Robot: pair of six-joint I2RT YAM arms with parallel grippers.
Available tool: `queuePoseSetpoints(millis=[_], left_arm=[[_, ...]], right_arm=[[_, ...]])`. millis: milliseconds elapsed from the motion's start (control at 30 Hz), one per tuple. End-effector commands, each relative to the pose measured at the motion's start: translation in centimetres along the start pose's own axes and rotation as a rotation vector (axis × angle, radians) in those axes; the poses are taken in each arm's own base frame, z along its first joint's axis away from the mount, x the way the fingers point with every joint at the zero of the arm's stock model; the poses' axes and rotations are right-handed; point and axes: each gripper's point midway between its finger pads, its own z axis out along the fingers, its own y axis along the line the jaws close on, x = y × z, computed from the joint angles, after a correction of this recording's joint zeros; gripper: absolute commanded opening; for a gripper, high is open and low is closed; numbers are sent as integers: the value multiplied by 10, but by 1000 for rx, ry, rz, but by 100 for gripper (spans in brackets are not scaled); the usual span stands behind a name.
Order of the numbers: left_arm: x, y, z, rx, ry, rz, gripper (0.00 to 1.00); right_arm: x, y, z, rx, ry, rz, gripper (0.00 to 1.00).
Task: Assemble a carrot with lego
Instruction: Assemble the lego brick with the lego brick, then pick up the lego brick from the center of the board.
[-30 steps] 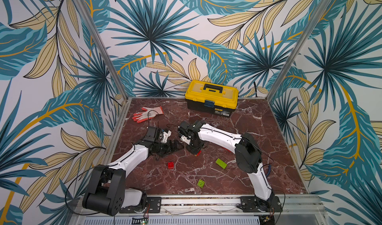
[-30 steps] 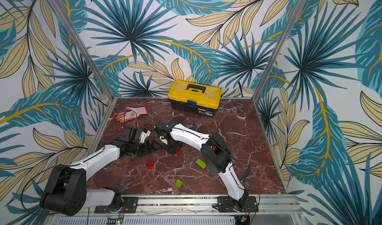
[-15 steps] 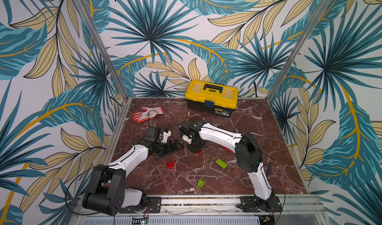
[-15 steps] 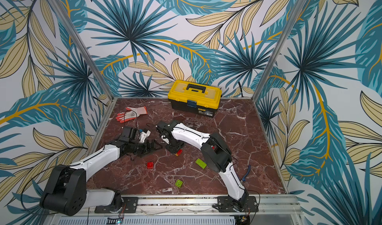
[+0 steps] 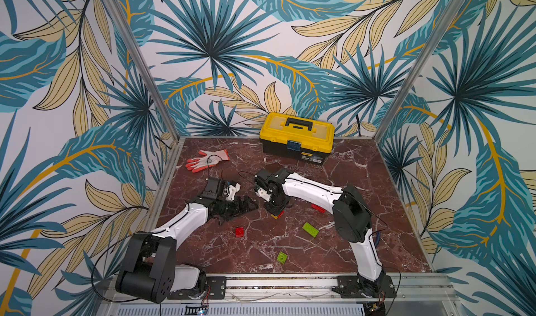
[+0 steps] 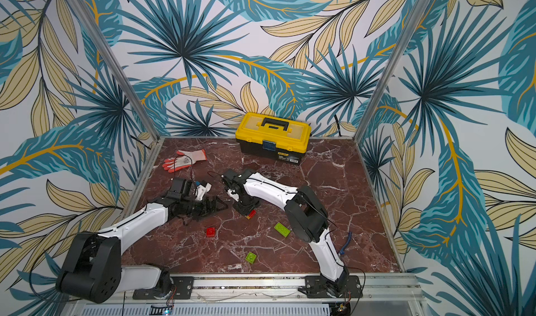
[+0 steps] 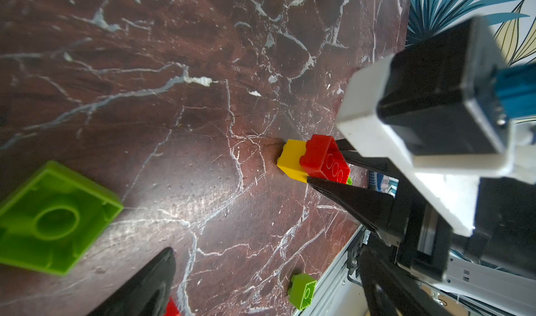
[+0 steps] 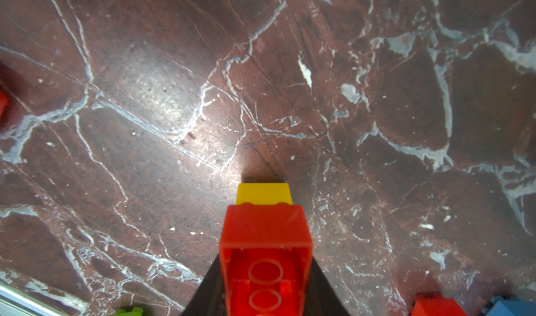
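The carrot is a two-brick stack, a yellow tip brick point(image 8: 263, 194) joined to a red brick point(image 8: 265, 242). It stands mid-table in both top views point(image 5: 277, 214) point(image 6: 251, 213), yellow end down on the marble. My right gripper point(image 8: 265, 271) points down, shut on the red brick, one black finger against each side point(image 7: 333, 189). My left gripper point(image 5: 246, 206) lies low just left of it, open and empty point(image 7: 261, 294). Loose lego: a red square brick point(image 5: 239, 231), a lime oblong point(image 5: 310, 229), a lime square point(image 5: 282, 257) and an upside-down lime brick point(image 7: 55, 215).
A yellow and black toolbox point(image 5: 297, 137) stands at the back. A white and orange glove point(image 5: 207, 159) lies back left. Another red brick point(image 5: 319, 207) lies just in front of my right forearm, and a blue brick point(image 8: 510, 307) sits beside a red one point(image 8: 438, 307).
My right gripper has shifted a little to the right with the red and yellow stack. The left arm has not moved.
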Motion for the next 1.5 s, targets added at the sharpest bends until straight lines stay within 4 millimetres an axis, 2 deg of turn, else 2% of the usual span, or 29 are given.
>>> queuePoseSetpoints(millis=[0,267,300,333,367,467,567,633,700,800,867,967,1033,1067,1233,1467], left_arm=[[-8,-10,-4,16,-26,41,99],[-11,-16,-8,26,-42,52,99],[-10,-17,-9,30,-42,55,99],[-11,-17,-9,30,-44,56,99],[-11,-17,-9,30,-46,56,99],[-13,-19,-10,31,-49,54,99],[-16,-23,-11,33,-57,55,99],[-19,-30,-11,34,-63,66,99],[-21,-36,-6,22,-61,86,99],[-21,-48,7,4,-40,128,100],[-22,-52,16,-3,-32,143,99],[-28,-54,25,4,-38,152,99],[-35,-57,31,18,-39,166,99],[-38,-59,35,26,-34,175,99],[-47,-58,52,29,-2,193,99],[-45,-46,67,20,38,181,99]], right_arm=[[9,-6,14,3,42,-22,47],[-15,-7,-22,2,-118,-44,64],[-16,-6,-28,-2,-133,-47,75],[-15,-5,-34,-12,-149,-51,99],[-13,-3,-40,-21,-164,-55,99],[2,-3,-57,-24,-205,-56,99],[26,-15,-80,32,-258,-25,99],[49,-42,-95,89,-288,60,99],[76,-65,-100,103,-280,142,99],[111,-95,-97,100,-269,223,99],[121,-106,-93,98,-282,229,98],[129,-117,-77,100,-250,237,89],[129,-121,-62,74,-217,259,77],[127,-121,-56,54,-209,266,75],[117,-129,-33,51,-187,276,70],[121,-142,-1,62,-108,283,65]])
